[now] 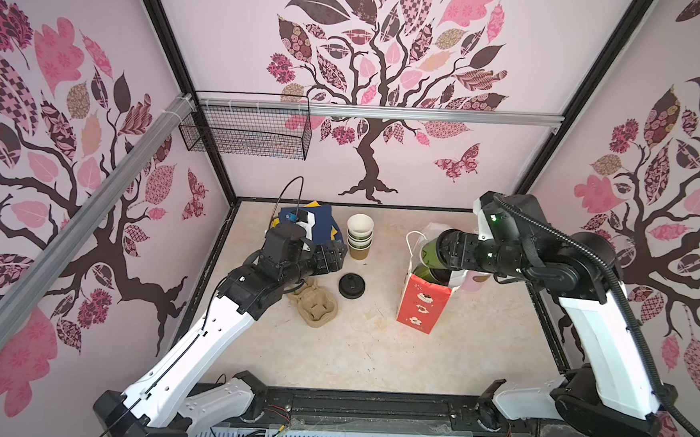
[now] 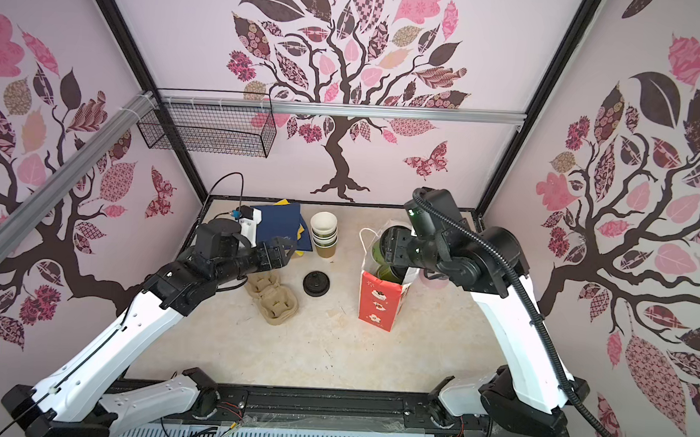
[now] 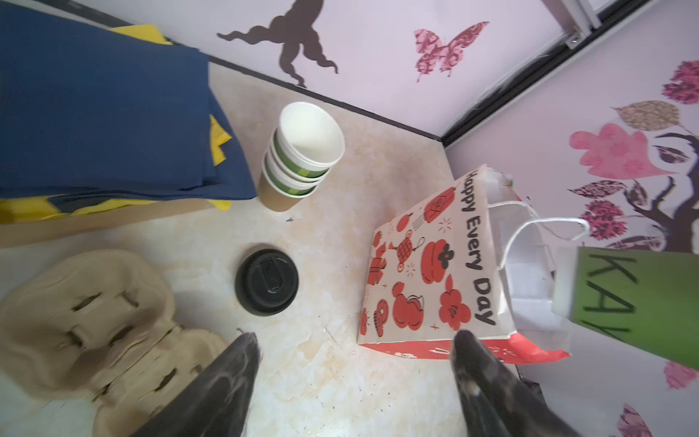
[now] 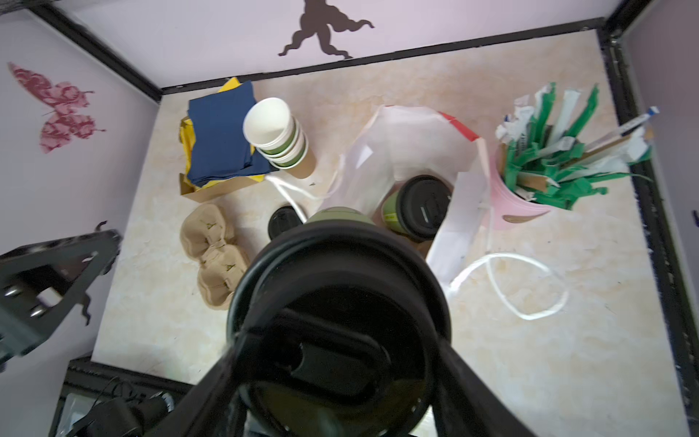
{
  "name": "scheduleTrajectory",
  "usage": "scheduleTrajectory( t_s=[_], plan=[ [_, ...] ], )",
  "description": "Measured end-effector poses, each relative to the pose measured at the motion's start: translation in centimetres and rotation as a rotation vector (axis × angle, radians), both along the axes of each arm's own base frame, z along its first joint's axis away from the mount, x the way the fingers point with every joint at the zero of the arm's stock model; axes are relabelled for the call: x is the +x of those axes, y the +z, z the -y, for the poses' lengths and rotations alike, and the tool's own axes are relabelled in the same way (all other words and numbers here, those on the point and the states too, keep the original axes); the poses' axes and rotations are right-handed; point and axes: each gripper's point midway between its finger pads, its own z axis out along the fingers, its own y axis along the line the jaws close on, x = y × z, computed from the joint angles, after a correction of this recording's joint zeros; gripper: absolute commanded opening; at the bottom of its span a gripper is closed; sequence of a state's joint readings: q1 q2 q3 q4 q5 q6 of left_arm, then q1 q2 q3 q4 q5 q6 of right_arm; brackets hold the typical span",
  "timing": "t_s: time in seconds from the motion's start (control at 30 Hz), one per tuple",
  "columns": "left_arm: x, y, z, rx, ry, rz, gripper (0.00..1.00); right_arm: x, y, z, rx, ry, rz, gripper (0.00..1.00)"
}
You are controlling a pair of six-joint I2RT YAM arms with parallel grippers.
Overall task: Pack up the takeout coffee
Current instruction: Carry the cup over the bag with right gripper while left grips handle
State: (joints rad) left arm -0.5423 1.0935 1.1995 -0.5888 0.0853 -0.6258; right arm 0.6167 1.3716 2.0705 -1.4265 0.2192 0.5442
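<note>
While my right end effector (image 4: 340,355) pinches a green lidded cup (image 3: 635,302) from both sides, black sip lid (image 4: 340,287) facing my wrist, the cup hangs clear of the tabletop (image 1: 374,346); just beneath it stands an open red-and-white paper bag (image 1: 422,303); inside that bag, below and slightly beyond my grip, sits a second green cup (image 4: 420,208) with its black lid on; my left end effector (image 3: 355,336) is spread wide and holds nothing; ahead of its tips lies a loose black lid (image 3: 266,282) on the tabletop; beside that end effector rests a moulded pulp cup carrier (image 3: 87,321); farther ahead stands a stack of empty cups (image 3: 306,151).
</note>
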Motion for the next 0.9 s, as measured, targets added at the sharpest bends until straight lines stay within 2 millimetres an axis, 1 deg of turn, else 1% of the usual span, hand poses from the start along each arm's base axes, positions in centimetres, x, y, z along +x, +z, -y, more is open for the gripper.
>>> scheduleTrajectory(
  t_s=[0.1,0.17,0.3,0.43,0.5,0.57,0.73,0.83,0.9],
  plan=[
    [0.3,0.5,1.9,-0.032,-0.08,0.008,0.83,0.9,-0.6,1.1,-0.026,-0.029,-0.017,0.62],
    [0.4,0.7,3.3,-0.04,-0.136,0.011,0.83,1.4,-1.3,0.9,-0.041,-0.017,-0.041,0.63],
    [0.3,1.2,6.1,-0.049,-0.246,0.025,0.83,2.6,-4.0,0.3,-0.076,0.008,-0.131,0.62],
    [0.4,1.5,8.2,-0.063,-0.326,0.04,0.83,3.7,-6.7,0.1,-0.102,0.004,-0.218,0.63],
    [0.9,1.4,9.2,-0.068,-0.356,0.046,0.83,4.0,-7.9,-0.1,-0.111,0.005,-0.258,0.63],
    [1.6,1.1,10.1,-0.072,-0.375,0.048,0.83,4.2,-8.7,-0.3,-0.117,0.005,-0.286,0.63],
    [3.8,0.5,12.5,-0.077,-0.42,0.048,0.82,5.0,-10.3,-1.0,-0.119,-0.01,-0.337,0.64],
    [4.8,0.5,13.9,-0.088,-0.447,0.058,0.8,5.3,-11.0,-1.1,-0.117,-0.031,-0.357,0.65],
    [5.1,0.5,14.7,-0.096,-0.468,0.062,0.77,5.4,-11.3,-1.0,-0.12,-0.046,-0.367,0.66]
  ],
)
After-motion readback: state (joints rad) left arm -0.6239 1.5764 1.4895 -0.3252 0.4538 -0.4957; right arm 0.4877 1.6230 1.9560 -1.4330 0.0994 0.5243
